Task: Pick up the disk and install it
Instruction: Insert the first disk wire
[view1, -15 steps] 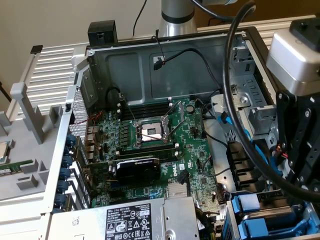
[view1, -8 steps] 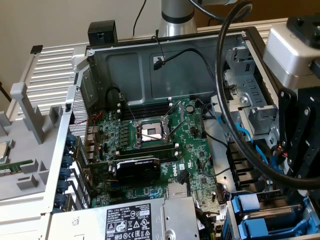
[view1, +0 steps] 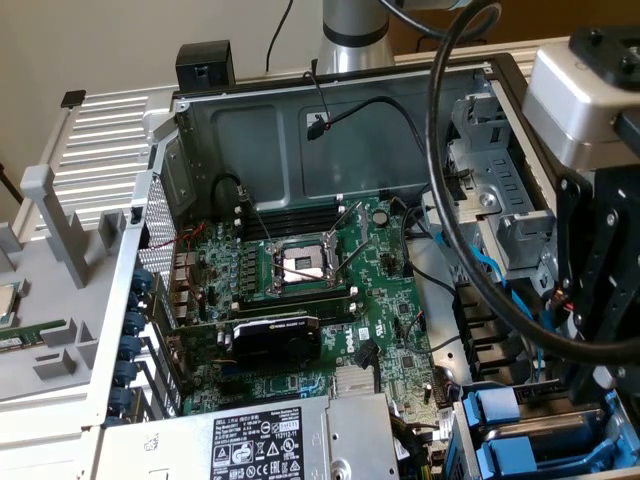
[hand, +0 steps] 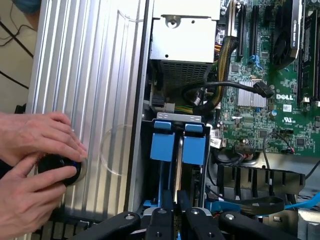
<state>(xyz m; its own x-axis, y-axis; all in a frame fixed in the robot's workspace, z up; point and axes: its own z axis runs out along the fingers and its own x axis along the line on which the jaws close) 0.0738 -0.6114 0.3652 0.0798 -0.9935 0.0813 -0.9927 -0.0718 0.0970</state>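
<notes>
The disk sits in the drive bay at the corner of the open computer case; its bright blue rail tabs (hand: 162, 145) (view1: 492, 410) stand side by side at the bay's mouth, and its silver body is mostly hidden. My gripper (hand: 175, 195) hangs straight over the bay with its black fingers (hand: 168, 202) drawn close together, lined up with the narrow gap between the two blue tabs. I cannot tell whether the fingers touch or pinch anything. The black gripper body reaches down from the exterior view's right.
A person's hands (hand: 35, 150) grip a black knob (hand: 57, 167) on the ribbed metal panel (hand: 90, 75) beside the case. The grey power-supply box (view1: 290, 440), the black graphics card (view1: 275, 340), the green motherboard (view1: 330, 270), thick black cables (view1: 440, 200) and a blue cable (hand: 300, 202) crowd the case.
</notes>
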